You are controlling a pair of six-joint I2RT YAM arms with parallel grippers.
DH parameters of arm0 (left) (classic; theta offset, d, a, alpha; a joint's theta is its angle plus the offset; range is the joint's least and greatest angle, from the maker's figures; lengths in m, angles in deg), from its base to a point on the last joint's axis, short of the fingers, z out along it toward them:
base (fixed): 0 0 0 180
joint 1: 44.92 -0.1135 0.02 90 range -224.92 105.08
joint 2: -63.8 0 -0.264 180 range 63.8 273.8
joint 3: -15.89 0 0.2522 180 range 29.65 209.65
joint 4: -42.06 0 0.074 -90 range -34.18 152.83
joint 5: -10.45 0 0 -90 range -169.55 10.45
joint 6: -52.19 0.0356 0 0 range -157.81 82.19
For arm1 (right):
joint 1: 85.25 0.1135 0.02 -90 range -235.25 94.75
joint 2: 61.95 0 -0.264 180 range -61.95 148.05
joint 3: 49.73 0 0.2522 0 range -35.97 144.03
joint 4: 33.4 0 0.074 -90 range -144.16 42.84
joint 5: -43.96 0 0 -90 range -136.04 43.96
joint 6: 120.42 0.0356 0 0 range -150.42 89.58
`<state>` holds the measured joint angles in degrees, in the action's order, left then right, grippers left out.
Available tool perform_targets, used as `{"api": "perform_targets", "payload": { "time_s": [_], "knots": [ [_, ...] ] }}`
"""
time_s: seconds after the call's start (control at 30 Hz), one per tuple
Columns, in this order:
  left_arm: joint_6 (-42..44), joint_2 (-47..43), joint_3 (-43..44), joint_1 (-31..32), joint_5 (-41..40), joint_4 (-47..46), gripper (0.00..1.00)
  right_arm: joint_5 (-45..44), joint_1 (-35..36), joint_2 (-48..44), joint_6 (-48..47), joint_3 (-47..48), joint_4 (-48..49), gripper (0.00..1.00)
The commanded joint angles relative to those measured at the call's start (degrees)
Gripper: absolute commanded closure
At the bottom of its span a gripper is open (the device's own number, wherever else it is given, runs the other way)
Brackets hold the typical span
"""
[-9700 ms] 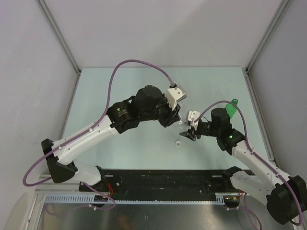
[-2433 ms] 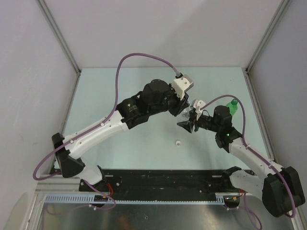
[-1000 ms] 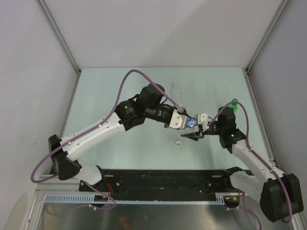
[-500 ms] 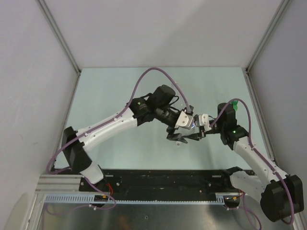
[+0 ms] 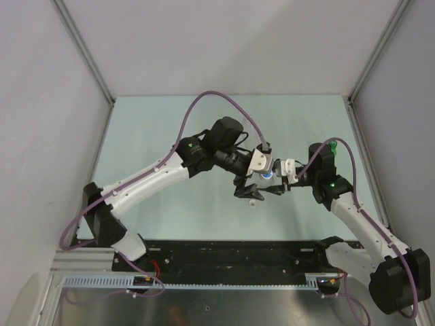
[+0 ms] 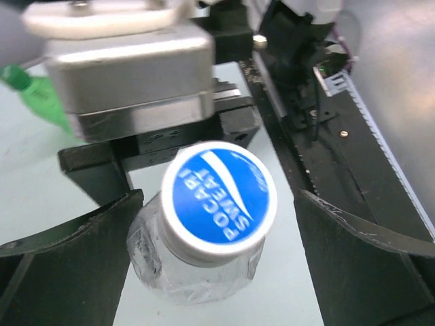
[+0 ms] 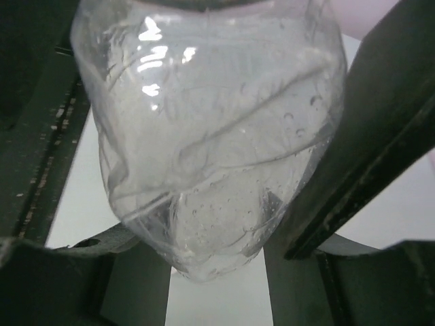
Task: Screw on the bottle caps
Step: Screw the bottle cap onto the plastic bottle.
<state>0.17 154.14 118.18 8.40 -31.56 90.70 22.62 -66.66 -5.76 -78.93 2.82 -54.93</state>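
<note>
Left hand (image 6: 216,231) spread wide, straddled cap (image 6: 219,191) end-on, fingers apart from it. Right hand (image 7: 204,176) pinched clear bottle (image 7: 211,136) body, long axis toward left wrist, mid-worktop (image 5: 170,122).

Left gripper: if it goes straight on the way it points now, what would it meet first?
Probably the blue-topped cap on the clear bottle, between the open fingers of the left gripper.

The clear bottle (image 7: 204,136) is thin, glossy plastic, crinkled and catching highlights. Its cap (image 6: 217,204) is smooth plastic, white-sided with a glossy blue printed top. The left gripper (image 6: 219,195) has matt black plastic fingers (image 6: 360,265) (edges faintly scuffed). The green bottle (image 6: 42,100) looks translucent; the counter (image 5: 149,136) is smooth and matt.
</note>
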Motion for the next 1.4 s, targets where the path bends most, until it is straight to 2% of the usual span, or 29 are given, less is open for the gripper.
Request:
{"api": "perform_targets", "payload": {
  "time_s": [0.0,0.1,0.2,0.33,0.47,0.67,0.77,1.03,1.13,1.37],
  "knots": [
    [-13.0,-4.7,-0.2,-4.1,-27.8,-6.9,0.0,-4.3,0.6,-1.2,6.9,3.1,7.9,1.0],
    [-20.0,-7.2,-1.7,-4.2,-39.8,-10.3,0.0,-11.6,0.6,0.1,15.5,3.1,15.1,1.0],
    [-25.7,-10.3,-4.8,-4.2,-48.4,-11.9,0.0,-17.3,0.8,0.7,22.1,2.9,20.3,1.0],
    [-31.5,-15.1,-10.3,-4.0,-51.4,-13.4,0.0,-23.8,1.7,0.8,26.3,2.7,23.5,1.0],
    [-36.2,-20.2,-13.4,-3.3,-52.6,-14.3,0.0,-34.9,4.5,1.3,27.5,2.6,23.7,1.0],
    [-58.7,-23.9,-9.4,-3.0,-59.5,-14.8,0.01,-61.0,12.1,4.5,27.5,2.3,25.8,1.0],
    [-64.7,-22.7,-6.6,-2.6,-62.0,-14.8,0.01,-70.0,14.7,6.4,27.8,2.0,27.3,1.0],
    [-68.9,-15.9,0.7,-0.8,-69.9,-13.6,0.02,-81.3,17.7,11.0,26.7,0.4,33.4,1.0],
    [-68.5,-11.5,4.6,0.5,-73.3,-12.6,0.05,-82.7,18.8,12.4,25.4,0.3,35.0,1.0],
    [-68.1,-4.5,10.3,1.3,-73.6,-11.6,0.15,-83.5,19.9,13.7,24.3,0.3,35.6,1.0]
  ]
}}
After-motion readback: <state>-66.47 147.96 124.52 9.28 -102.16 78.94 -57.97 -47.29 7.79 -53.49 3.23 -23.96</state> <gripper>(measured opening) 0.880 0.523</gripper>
